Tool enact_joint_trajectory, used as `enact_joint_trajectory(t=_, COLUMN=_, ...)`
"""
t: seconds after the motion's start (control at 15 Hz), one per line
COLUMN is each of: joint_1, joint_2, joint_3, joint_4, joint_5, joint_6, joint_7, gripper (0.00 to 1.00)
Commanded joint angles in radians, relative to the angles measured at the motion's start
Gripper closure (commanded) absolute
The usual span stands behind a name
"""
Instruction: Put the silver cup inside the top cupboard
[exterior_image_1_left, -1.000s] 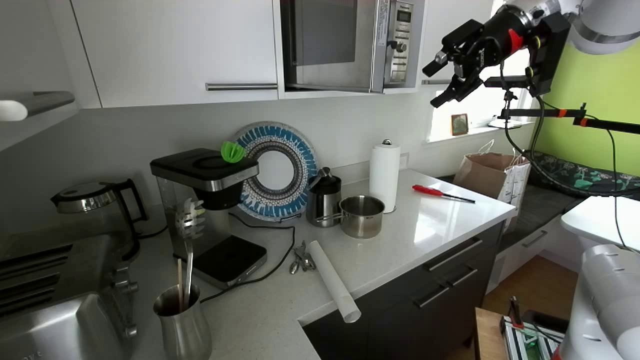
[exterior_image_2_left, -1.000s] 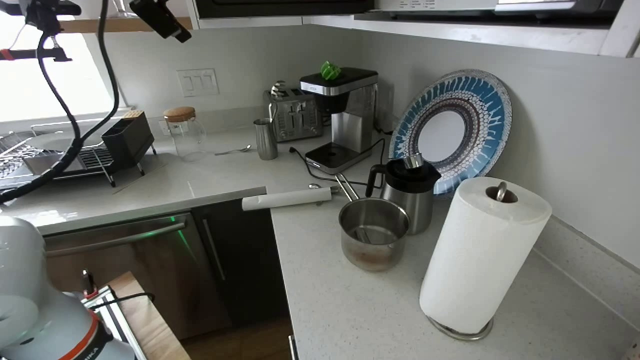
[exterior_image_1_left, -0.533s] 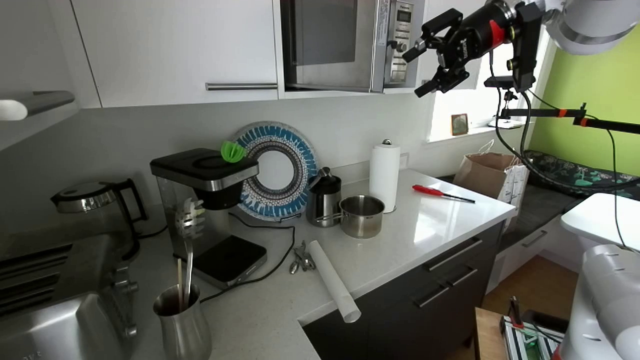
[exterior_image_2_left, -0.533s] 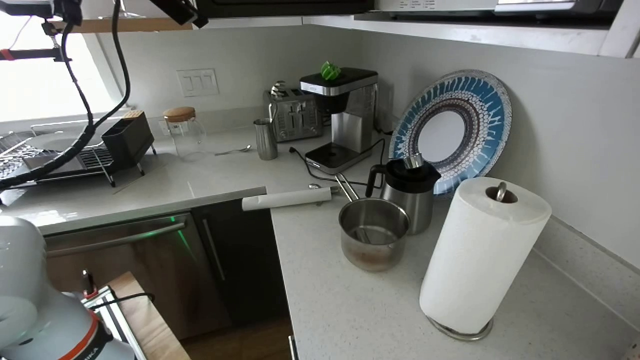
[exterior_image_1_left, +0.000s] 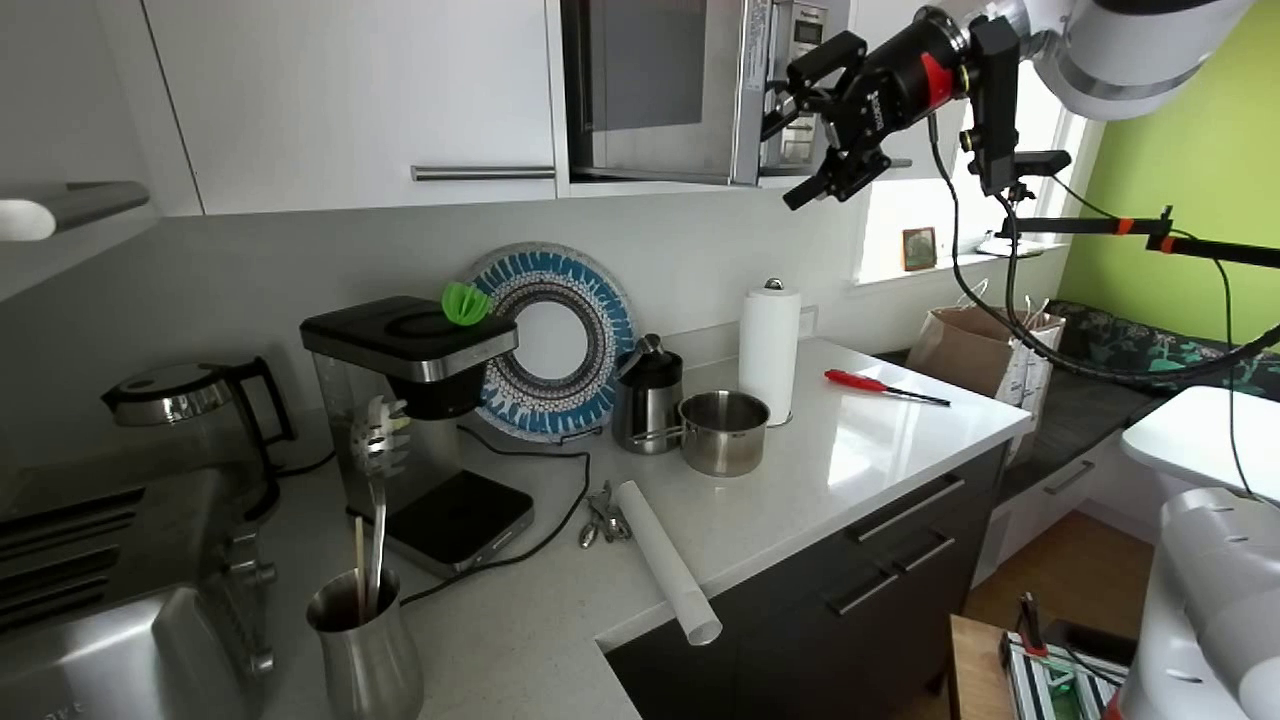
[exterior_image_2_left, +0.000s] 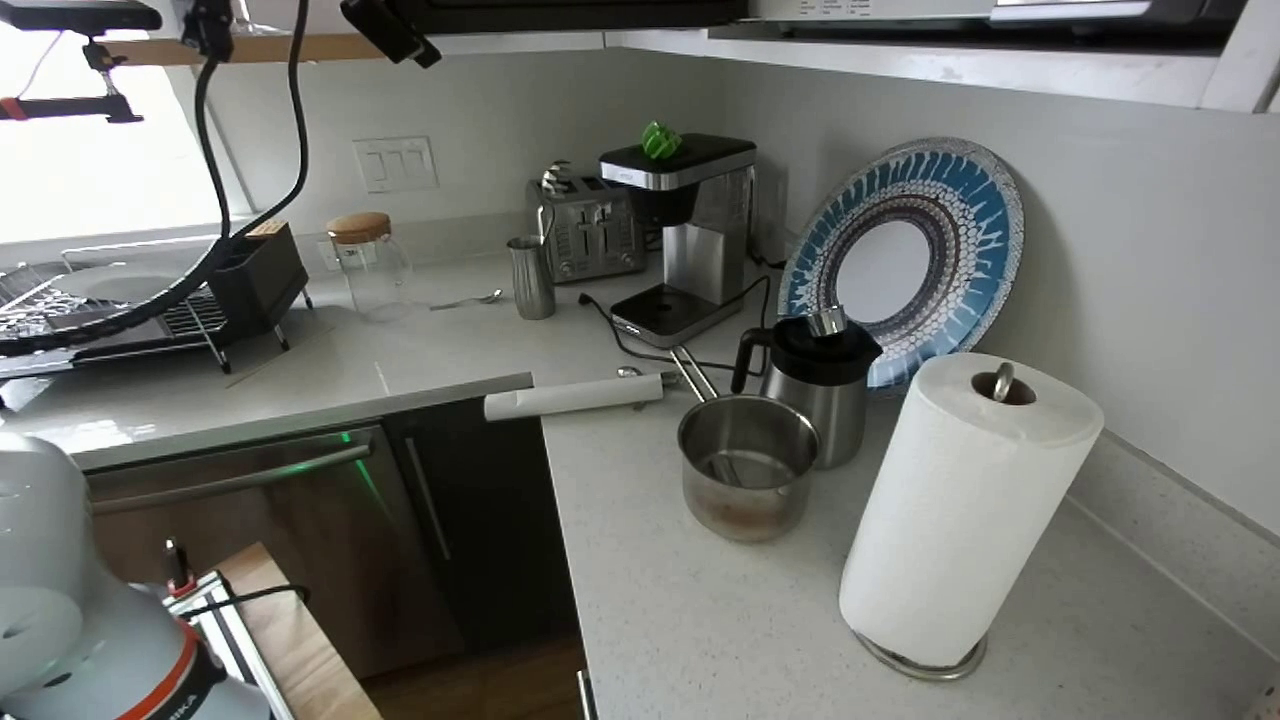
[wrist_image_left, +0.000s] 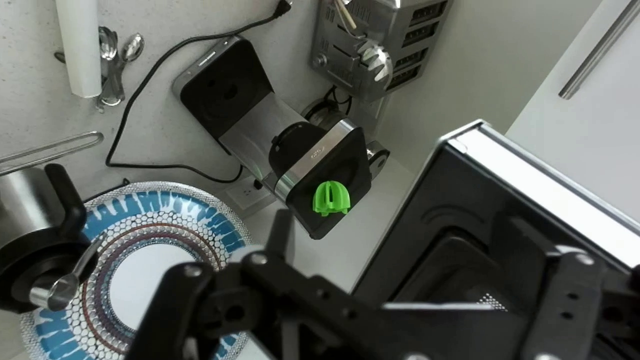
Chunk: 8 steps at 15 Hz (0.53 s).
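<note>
My gripper (exterior_image_1_left: 790, 160) is open and empty at the microwave's partly open door. In the wrist view my gripper (wrist_image_left: 400, 230) has its fingers spread, one in front of the door's dark inner face; I cannot tell if it touches. A small silver cup (exterior_image_2_left: 827, 321) with a handle sits on the black carafe lid, and also shows in the wrist view (wrist_image_left: 60, 292). A steel pitcher (exterior_image_1_left: 375, 660) holds utensils, so which one is the silver cup is uncertain. The narrow white top cupboard (exterior_image_1_left: 880, 22) is right of the microwave, shut and partly hidden by my gripper.
The microwave door (exterior_image_1_left: 655, 80) stands ajar over the counter. Below are a saucepan (exterior_image_1_left: 725, 440), steel carafe (exterior_image_1_left: 650, 405), paper towel roll (exterior_image_1_left: 770, 350), patterned plate (exterior_image_1_left: 607, 310), coffee maker (exterior_image_1_left: 410, 340) and red screwdriver (exterior_image_1_left: 855, 380). A wide white cabinet (exterior_image_1_left: 350, 100) is left of the microwave.
My open gripper has moved left in an exterior view, to the microwave's door edge. The door's free edge has shifted slightly left. The counter objects have not moved.
</note>
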Motion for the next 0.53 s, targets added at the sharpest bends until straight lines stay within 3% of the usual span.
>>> enact_joint_trajectory(t=0.0, joint_1=0.034, joint_2=0.048, joint_3=0.002, joint_4=0.037, joint_5=0.036, joint_6=0.015, joint_7=0.014, gripper=0.00)
enact_joint_trajectory(t=0.47, joint_1=0.028, joint_2=0.044, joint_3=-0.001, joint_4=0.051, joint_5=0.018, joint_6=-0.023, joint_7=0.024, gripper=0.00)
